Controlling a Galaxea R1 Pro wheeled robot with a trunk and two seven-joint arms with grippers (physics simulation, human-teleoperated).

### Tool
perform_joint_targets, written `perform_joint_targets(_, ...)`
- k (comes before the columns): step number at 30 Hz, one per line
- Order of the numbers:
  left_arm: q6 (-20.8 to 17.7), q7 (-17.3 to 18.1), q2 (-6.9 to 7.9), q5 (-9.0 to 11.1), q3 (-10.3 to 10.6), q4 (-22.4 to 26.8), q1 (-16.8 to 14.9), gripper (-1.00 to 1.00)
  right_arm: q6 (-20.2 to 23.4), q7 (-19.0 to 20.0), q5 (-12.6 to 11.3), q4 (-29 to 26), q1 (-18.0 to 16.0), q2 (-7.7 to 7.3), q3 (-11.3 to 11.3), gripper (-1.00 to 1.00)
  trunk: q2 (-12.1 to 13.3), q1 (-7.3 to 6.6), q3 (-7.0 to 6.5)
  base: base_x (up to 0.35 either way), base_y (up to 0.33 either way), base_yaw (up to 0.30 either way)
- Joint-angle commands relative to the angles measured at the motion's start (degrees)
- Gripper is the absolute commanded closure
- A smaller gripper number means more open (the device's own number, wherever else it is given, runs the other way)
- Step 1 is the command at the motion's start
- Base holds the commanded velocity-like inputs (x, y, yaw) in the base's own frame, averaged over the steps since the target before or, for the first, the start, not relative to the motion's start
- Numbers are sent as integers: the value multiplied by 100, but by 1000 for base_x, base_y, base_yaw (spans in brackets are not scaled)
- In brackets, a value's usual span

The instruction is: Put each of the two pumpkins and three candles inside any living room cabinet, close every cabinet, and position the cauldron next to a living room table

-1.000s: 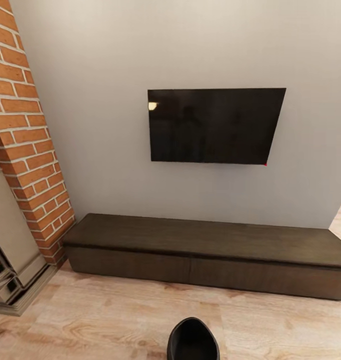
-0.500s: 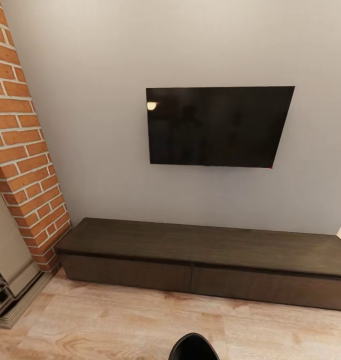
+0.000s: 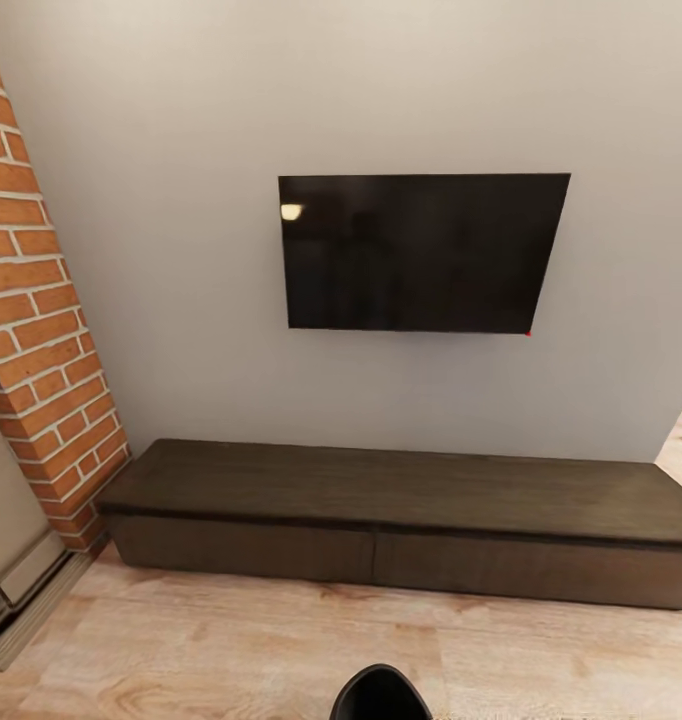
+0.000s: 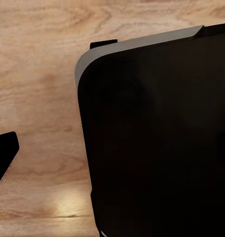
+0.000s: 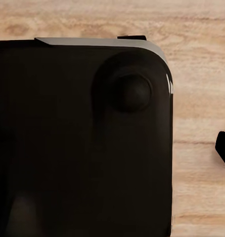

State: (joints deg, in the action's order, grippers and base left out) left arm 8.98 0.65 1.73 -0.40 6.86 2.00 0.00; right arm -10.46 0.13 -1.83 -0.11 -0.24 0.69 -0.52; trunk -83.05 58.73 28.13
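Observation:
The cabinet (image 3: 401, 505) is a long low dark-brown unit standing against the grey wall, seen in the head view. Its two wide drawer fronts (image 3: 251, 550) sit flush and shut, and its flat top is bare. The pumpkins, the candles and the table are out of view. Both wrist views look down at my own black base (image 4: 157, 143) (image 5: 77, 143) over the light wood floor (image 4: 38, 74).
A black TV (image 3: 416, 252) hangs on the wall above the cabinet. A red brick column (image 3: 36, 340) and a beige fireplace surround (image 3: 11, 560) stand at the left. Open wood floor (image 3: 231, 650) lies between me and the cabinet. The black cauldron shows at the bottom edge.
The whole head view has shifted: the camera moved, so the brick column and fireplace slid toward the left edge. The cabinet and TV themselves have not moved.

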Motion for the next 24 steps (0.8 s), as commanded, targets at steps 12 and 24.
perform_joint_targets(12,16,6,2,-4,35,2,0,-100,-24,4,-19,2,-2,1,-1,-100,-3,0,5,0,0,-237)
perform_joint_targets(24,485,28,35,42,-9,2,0,-100,-281,-19,-44,-69,-2,-27,-6,-100,-3,0,5,0,0,-14)
